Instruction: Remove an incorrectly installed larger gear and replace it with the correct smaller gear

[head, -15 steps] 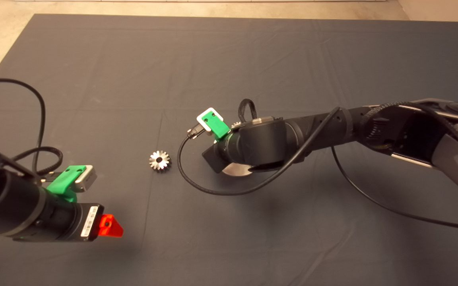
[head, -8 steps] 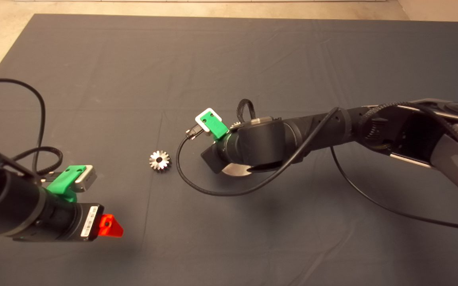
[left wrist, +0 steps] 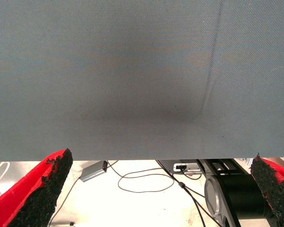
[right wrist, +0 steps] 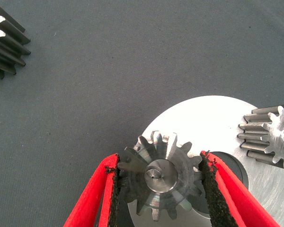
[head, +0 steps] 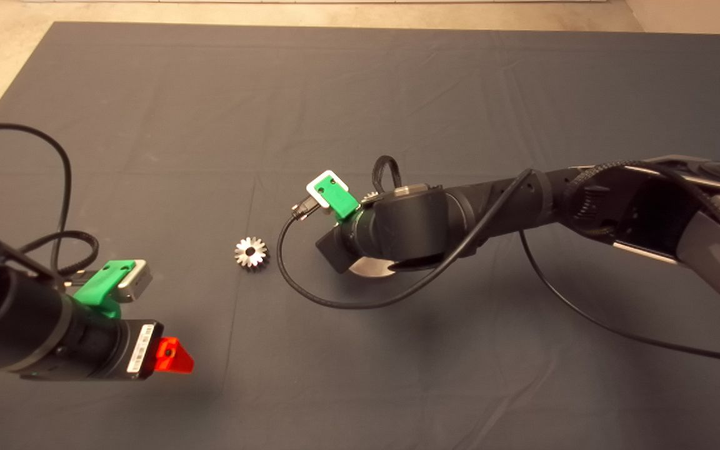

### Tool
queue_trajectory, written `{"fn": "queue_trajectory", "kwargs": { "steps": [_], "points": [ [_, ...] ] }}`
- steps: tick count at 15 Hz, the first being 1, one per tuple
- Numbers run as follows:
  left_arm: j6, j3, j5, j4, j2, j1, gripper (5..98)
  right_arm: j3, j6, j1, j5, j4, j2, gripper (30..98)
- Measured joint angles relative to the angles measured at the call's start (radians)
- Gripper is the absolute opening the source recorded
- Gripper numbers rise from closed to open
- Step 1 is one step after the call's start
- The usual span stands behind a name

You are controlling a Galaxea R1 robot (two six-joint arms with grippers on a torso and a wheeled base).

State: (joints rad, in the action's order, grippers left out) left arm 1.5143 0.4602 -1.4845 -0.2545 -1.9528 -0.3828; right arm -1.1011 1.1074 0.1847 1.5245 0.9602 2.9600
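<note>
At mid-frame the right gripper (right wrist: pixel 159 182) clamps its red fingers against the larger gear (right wrist: pixel 159 176), seated on the round steel plate (right wrist: pixel 213 120), while the left gripper (head: pixel 172 356) waits wide open at lower left.

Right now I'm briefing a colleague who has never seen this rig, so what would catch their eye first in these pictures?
First, the right pincer over mid-mat, its red fingers closed on a toothed steel gear seated on a pin over a round silver metal plate. Next, a lone shiny steel gear with a dark centre hole lying on the dark mat just left of that arm. The left pincer waits open at the lower left.
</note>
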Motion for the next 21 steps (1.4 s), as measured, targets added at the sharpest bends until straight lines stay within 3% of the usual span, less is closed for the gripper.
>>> {"fn": "queue_trajectory", "kwargs": {
  "steps": [21],
  "points": [
    [0.0, 0.0, 0.0, 0.0, 0.0, 0.0, 97.6, 0.004, -0.003, 0.001, -0.001, -0.026, 0.002, 38.5]
  ]
}}
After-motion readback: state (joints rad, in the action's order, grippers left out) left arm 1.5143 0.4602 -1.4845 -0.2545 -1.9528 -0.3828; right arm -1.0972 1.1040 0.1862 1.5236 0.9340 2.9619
